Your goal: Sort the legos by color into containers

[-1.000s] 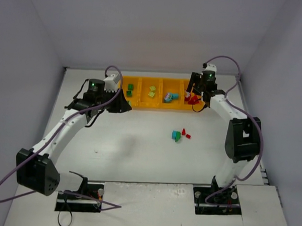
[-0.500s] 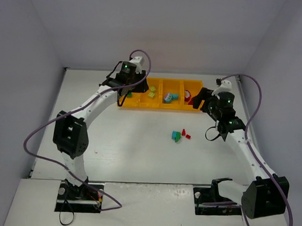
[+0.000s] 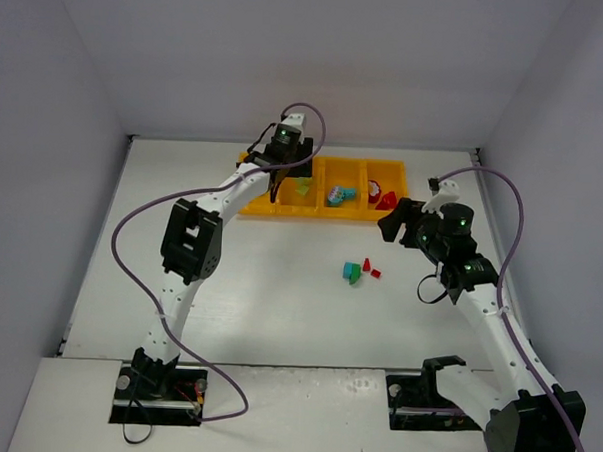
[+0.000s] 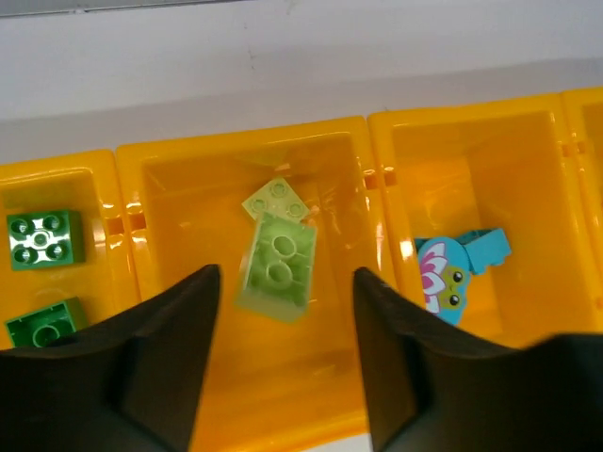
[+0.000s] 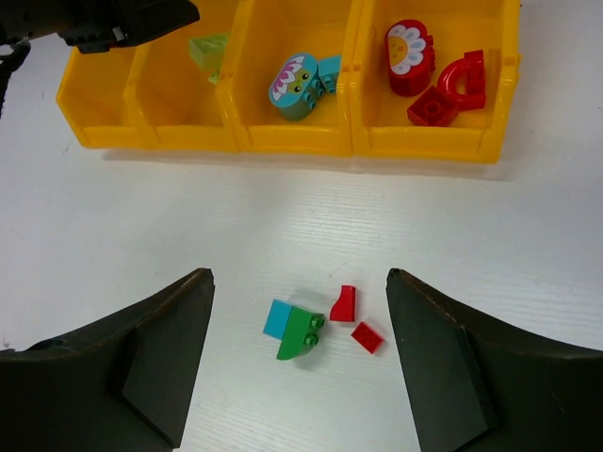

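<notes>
The orange-yellow tray (image 3: 322, 215) lies at the back of the table. My left gripper (image 3: 278, 185) hangs open over its second compartment (image 4: 188, 160). Three lime bricks are there: one (image 4: 276, 201) lies flat, one is hidden, the other (image 4: 278, 266) is blurred between my spread fingers and not touching them. Dark green bricks (image 4: 42, 235) fill the first compartment, a teal-blue frog piece (image 4: 448, 273) the third, and red pieces (image 5: 443, 80) the fourth. My right gripper (image 5: 300, 282) is open and empty above four loose pieces on the table: a teal-blue brick (image 5: 279, 318), a green wedge (image 5: 303, 334), a red wedge (image 5: 344, 303) and a small red brick (image 5: 367, 336).
The tray's front rim (image 5: 283, 141) lies between the loose pieces and the compartments. White walls close in the table at the back and on both sides. The loose pieces (image 3: 358, 271) sit right of the table's middle, in front of the tray.
My left arm has swung from the tray's left end to over the second compartment. My right arm has drawn back from the red compartment to above the loose pieces.
</notes>
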Robot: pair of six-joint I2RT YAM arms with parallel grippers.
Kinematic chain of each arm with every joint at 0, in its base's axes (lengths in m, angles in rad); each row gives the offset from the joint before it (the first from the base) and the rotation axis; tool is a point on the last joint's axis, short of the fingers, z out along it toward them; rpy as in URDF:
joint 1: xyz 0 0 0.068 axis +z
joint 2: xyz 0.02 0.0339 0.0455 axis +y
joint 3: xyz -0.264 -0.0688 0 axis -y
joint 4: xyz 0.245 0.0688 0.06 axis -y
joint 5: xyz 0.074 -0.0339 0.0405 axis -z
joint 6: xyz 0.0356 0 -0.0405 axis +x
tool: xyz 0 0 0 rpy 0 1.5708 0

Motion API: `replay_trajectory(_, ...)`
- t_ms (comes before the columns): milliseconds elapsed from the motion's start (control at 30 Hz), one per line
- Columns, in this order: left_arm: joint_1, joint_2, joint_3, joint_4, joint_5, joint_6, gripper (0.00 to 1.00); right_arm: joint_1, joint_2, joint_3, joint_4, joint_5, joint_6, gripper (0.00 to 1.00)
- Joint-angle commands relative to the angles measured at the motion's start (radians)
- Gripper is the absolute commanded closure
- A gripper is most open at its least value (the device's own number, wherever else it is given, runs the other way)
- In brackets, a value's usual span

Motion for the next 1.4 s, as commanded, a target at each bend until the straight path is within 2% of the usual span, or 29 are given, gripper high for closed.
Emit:
replay_trajectory(0, -0.012, -0.041, 0.093, 0.040, -0.055, 0.019, 0.45, 0.001, -0.011, 0.006, 0.020, -0.040, -0.024, 0.29)
replay_trajectory(67, -0.014, -0.046, 0.098, 0.037, -0.069, 0.030, 0.35, 0.001, -0.012, 0.005, 0.017, -0.043, -0.029, 0.29)
replay_trajectory(167, -0.017, -0.072, 0.095, 0.027, -0.069, 0.037, 0.29, 0.001, -0.011, 0.005, 0.006, -0.043, -0.039, 0.29)
replay_trajectory(300, -0.046, -0.151, 0.029, 0.012, -0.042, 0.063, 0.29, 0.001, -0.009, 0.008, -0.002, -0.041, -0.041, 0.30)
replay_trajectory(367, -0.073, -0.220, -0.049, 0.009, 0.030, 0.073, 0.29, 0.001, -0.011, 0.002, -0.005, -0.037, -0.038, 0.33)
replay_trajectory(467, -0.127, -0.309, -0.166, -0.022, 0.125, 0.073, 0.30, 0.000, -0.017, -0.012, -0.011, -0.009, -0.026, 0.43)
replay_trajectory(567, -0.176, -0.386, -0.261, -0.051, 0.168, 0.082, 0.32, 0.000, -0.026, -0.032, -0.017, -0.008, -0.015, 0.57)
replay_trajectory(733, -0.210, -0.524, -0.522, -0.025, 0.238, -0.002, 0.35, 0.001, -0.011, -0.055, -0.029, -0.041, 0.008, 0.60)
replay_trajectory(867, -0.212, -0.676, -0.668, -0.014, 0.203, -0.025, 0.34, 0.006, 0.035, -0.075, -0.090, 0.017, 0.042, 0.59)
replay_trajectory(1033, -0.207, -0.802, -0.775, -0.069, 0.109, -0.004, 0.35, 0.032, 0.107, -0.065, -0.097, 0.103, 0.059, 0.72)
replay_trajectory(1133, -0.204, -0.889, -0.852, -0.077, 0.045, 0.007, 0.34, 0.075, 0.208, -0.032, -0.097, 0.141, 0.051, 0.73)
replay_trajectory(1233, -0.178, -1.004, -0.965, -0.069, -0.011, 0.004, 0.31, 0.139, 0.288, 0.000, -0.094, 0.199, 0.060, 0.66)
replay_trajectory(1367, -0.134, -1.130, -1.056, -0.085, -0.089, -0.009, 0.20, 0.179, 0.374, 0.023, -0.068, 0.227, 0.077, 0.62)
